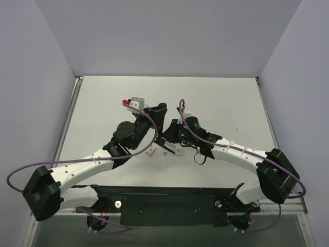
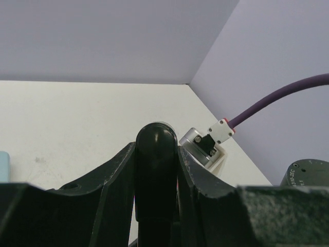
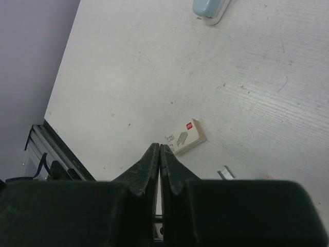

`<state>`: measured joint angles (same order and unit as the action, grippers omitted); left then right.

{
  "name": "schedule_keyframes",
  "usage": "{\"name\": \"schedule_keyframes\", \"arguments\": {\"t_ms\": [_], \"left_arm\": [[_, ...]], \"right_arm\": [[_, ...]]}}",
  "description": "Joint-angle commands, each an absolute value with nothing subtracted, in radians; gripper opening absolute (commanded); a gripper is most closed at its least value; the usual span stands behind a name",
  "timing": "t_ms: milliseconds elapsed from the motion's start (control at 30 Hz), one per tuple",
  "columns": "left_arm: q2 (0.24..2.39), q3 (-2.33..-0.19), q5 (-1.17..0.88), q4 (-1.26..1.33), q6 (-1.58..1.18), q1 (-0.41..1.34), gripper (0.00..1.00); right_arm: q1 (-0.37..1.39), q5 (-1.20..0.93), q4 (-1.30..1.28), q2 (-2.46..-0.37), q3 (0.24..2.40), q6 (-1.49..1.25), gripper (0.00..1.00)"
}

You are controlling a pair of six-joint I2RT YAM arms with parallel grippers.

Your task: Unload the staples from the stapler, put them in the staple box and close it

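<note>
Left gripper (image 2: 157, 154) half-spread, clamped across the stapler (image 2: 156, 135), held over the middle of the table (image 1: 221, 98). Stapler's long axis runs along the fingers (image 2: 118, 170), rounded end toward the far right corner. Right gripper (image 3: 160, 149) closed tip to tip, empty, just beside; stapler lies far-left of its tips.

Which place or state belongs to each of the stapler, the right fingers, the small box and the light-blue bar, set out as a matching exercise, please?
Things:
1. stapler
2. right fingers
3. small box
4. light-blue bar

Places or states:
A. lying on the table, red mark on top
B. pressed together at the tips
C. cut off at the top edge of the right wrist view
D. clamped between the left fingers

Pairs: 1-D, 2-B, 3-A, 4-C
</note>
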<state>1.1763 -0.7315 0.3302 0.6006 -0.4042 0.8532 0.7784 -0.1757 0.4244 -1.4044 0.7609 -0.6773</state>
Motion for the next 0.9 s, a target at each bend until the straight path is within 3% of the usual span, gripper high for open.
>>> {"name": "schedule_keyframes", "arguments": {"t_ms": [0, 867], "left_arm": [[1.187, -0.819, 0.370, 0.842, -0.381, 0.842, 0.00], [1.589, -1.158, 0.247, 0.818, -0.287, 0.738, 0.00]], "right_arm": [[0.781, -0.267, 0.521, -1.411, 0.761, -0.690, 0.00], [0.624, -0.495, 0.746, -1.595, 0.894, -0.770, 0.00]]}}
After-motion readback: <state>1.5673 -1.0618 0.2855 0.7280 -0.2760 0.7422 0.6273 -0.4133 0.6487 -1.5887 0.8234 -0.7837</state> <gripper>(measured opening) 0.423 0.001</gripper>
